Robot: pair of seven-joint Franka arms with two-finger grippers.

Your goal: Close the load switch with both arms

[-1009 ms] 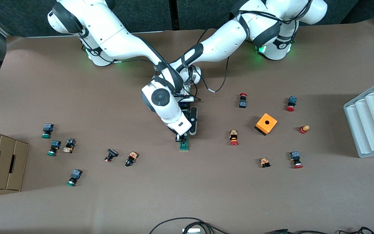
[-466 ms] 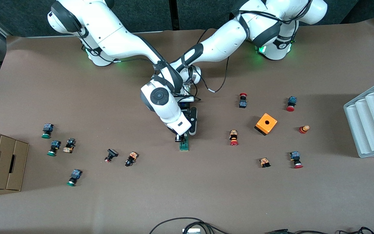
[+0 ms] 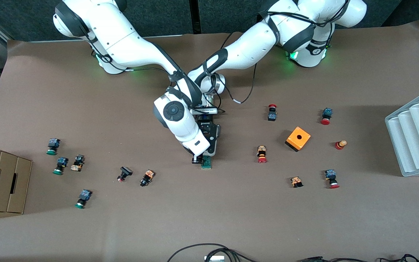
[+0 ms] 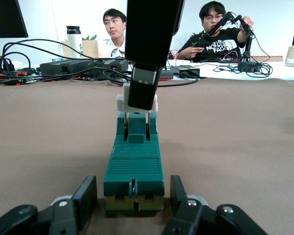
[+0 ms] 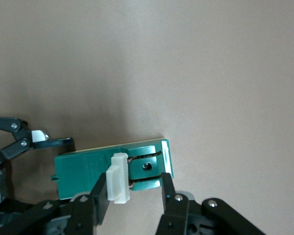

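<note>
Load switch (image 3: 206, 162) flat on mid-table, long axis running from the robots' bases toward the front camera, white lever (image 5: 118, 177) raised at the camera-facing end. Left gripper (image 4: 132, 203) part open around the green body's base-facing end, fingers (image 4: 85, 198) clear of both flanks. Right gripper (image 5: 130, 196) over the lever end, half open, one finger (image 5: 99, 198) against the lever, gripping nothing firmly as far as visible. Closing likely calls for pressing that lever down along the axis. Only legible writing: "THE NORTH FACE" on a bystander's black shirt (image 4: 220, 44) in the left wrist view
</note>
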